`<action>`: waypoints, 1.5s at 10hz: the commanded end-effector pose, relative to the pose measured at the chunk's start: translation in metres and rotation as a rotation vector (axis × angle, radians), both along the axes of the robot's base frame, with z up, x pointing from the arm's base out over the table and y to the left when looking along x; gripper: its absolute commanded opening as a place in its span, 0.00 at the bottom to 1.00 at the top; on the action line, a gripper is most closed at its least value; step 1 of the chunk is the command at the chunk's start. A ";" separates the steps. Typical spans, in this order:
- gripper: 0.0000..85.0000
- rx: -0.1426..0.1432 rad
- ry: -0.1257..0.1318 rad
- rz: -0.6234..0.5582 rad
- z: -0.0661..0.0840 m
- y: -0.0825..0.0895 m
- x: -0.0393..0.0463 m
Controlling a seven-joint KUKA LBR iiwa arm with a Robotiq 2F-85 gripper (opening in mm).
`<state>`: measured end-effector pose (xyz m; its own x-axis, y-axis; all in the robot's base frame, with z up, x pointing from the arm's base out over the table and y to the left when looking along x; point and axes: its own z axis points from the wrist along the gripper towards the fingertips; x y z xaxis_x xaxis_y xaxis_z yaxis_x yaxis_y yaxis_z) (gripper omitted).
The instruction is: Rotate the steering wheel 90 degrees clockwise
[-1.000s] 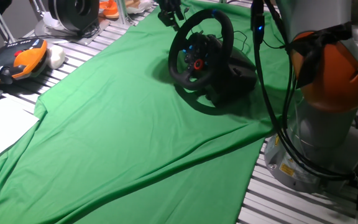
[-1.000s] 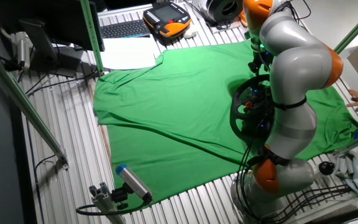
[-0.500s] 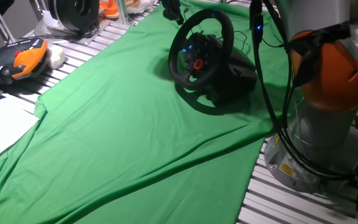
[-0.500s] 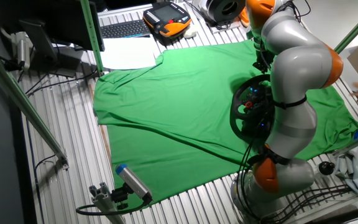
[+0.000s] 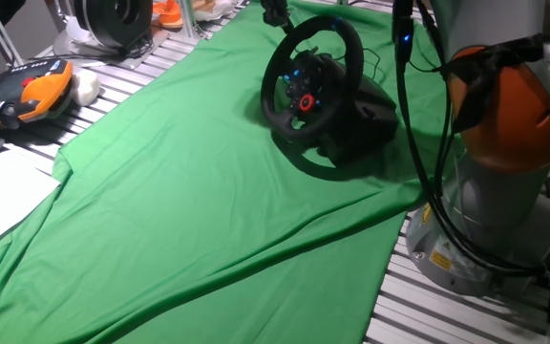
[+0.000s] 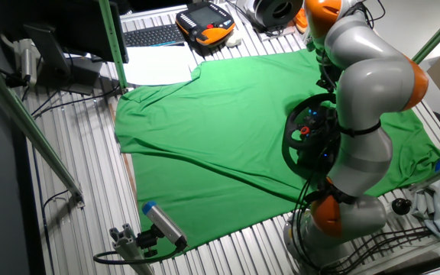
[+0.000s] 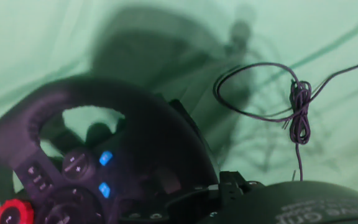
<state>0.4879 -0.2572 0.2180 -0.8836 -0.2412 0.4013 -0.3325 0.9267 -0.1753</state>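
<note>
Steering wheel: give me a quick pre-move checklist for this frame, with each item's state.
1. Wheel upright on the green cloth: ok.
2. Gripper near the rim's top: ok.
3. Fingers closed on the rim: cannot tell; the hand view shows no fingers.
4. Rim free of clutter: ok.
5. Cable clear of the rim: ok, coiled behind the wheel.
6. Cloth flat around the wheel's base: cannot tell.

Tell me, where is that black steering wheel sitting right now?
The steering wheel stands on the green cloth, at its far end beside the robot's orange-and-grey base.
</note>
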 end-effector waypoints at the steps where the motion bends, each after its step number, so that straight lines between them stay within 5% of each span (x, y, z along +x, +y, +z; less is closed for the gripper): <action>1: 0.00 0.000 -0.004 0.002 0.001 -0.002 -0.0034; 10: 0.00 0.010 -0.002 -0.014 0.009 -0.003 -0.0345; 15: 0.00 0.009 0.011 -0.018 0.011 -0.003 -0.0401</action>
<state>0.4479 -0.2600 0.2288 -0.8833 -0.2275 0.4099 -0.3166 0.9343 -0.1637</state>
